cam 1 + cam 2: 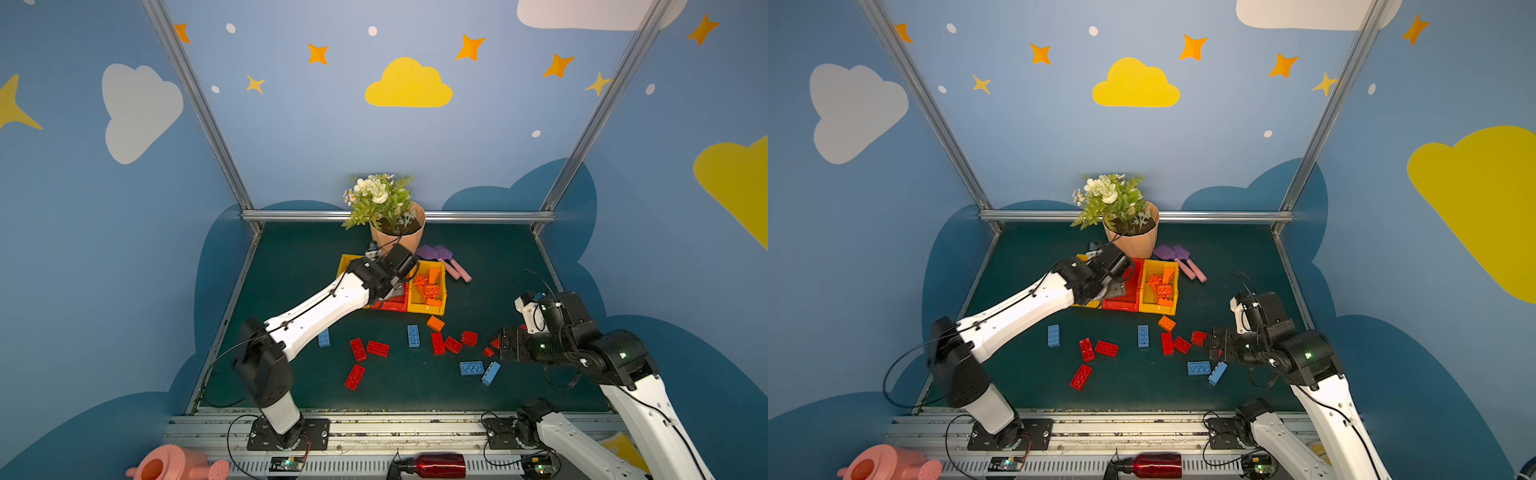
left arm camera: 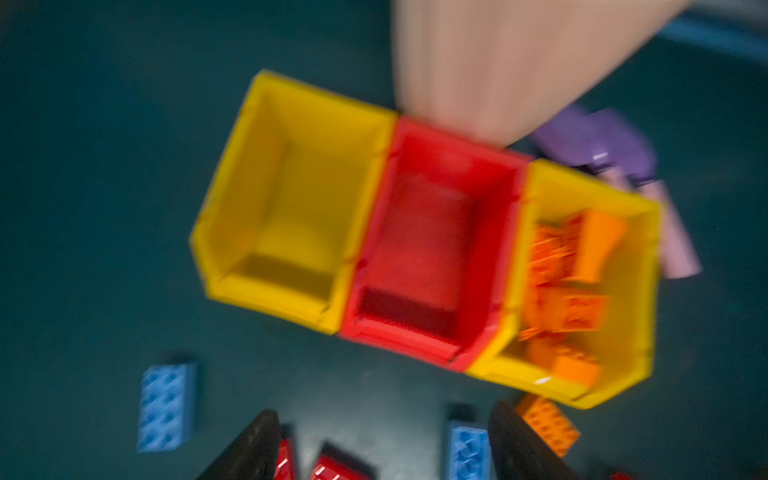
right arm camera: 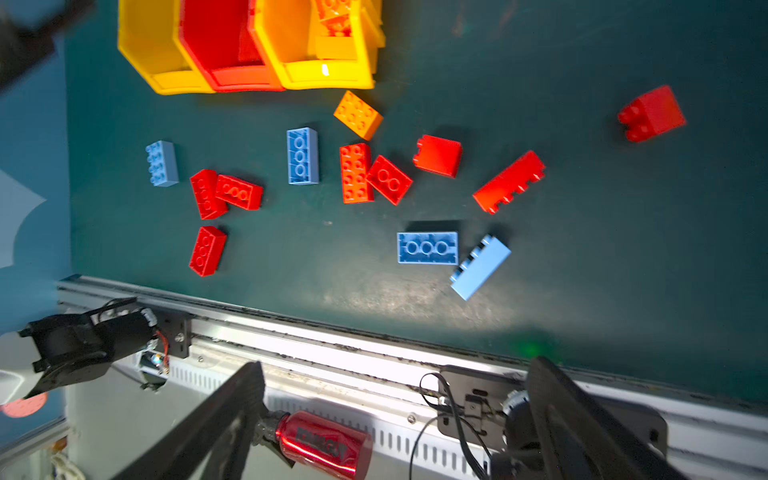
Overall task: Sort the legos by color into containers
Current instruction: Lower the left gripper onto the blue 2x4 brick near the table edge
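Note:
Three containers stand side by side at mid-table: a yellow bin [image 2: 232, 232], a red bin [image 2: 490, 232] and a yellow bin [image 2: 640, 291] holding several orange legos [image 2: 582, 311]. My left gripper [image 2: 384, 415] hangs open above the red bin [image 1: 392, 305], with nothing between its fingers. The red bin is empty. Loose legos lie in front of the bins: red bricks [image 1: 377, 348], blue bricks [image 1: 413, 336] and one orange brick [image 1: 435, 323]. My right gripper [image 1: 494, 343] hovers open and empty at the right, next to a red brick [image 1: 469, 337].
A peach flower pot [image 1: 397, 237] stands right behind the bins, with purple-and-pink shovels [image 1: 451, 262] beside it. Two blue bricks [image 3: 428, 248] lie near the front rail [image 3: 332, 336]. A pink watering can [image 1: 174, 463] and a red bottle [image 1: 440, 465] sit beyond the rail.

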You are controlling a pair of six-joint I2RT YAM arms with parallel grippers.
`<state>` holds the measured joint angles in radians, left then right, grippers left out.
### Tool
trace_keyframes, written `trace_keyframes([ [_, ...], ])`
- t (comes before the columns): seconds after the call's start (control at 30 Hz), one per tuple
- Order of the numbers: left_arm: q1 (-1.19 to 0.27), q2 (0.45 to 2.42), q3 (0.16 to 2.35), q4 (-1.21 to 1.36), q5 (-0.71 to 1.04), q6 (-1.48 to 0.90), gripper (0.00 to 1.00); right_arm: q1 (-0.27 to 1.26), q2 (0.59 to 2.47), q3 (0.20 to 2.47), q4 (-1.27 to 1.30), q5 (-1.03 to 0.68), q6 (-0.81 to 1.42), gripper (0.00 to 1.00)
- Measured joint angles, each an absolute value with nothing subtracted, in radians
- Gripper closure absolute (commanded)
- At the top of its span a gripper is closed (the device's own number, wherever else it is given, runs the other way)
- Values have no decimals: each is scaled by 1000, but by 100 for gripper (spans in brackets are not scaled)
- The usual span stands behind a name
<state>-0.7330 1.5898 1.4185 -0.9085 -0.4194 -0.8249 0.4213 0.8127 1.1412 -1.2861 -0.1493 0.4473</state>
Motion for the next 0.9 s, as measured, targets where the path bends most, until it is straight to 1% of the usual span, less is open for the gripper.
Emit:
trace_keyframes([
  [0.1,-673,1405,1149,-900,-441,-897,22,431,842,1127,-1243,-187,444,4],
  [0.17,-646,1306,1019,-901,-443,-929,22,441,864,1121,-1219,-207,443,4],
  [0.27,-608,1189,888,-889,-432,-955,21,460,905,1117,-1182,-230,441,4],
  [0.37,-542,1122,793,-835,-387,-950,21,475,938,1114,-1149,-250,442,4],
  [0.47,-480,1113,738,-785,-338,-931,21,486,954,1114,-1120,-257,450,4],
  [0.6,-427,1139,722,-728,-277,-891,21,499,962,1114,-1095,-259,466,4],
  [0.9,-340,1346,723,-621,-162,-813,23,516,982,1114,-1063,-250,500,4],
])
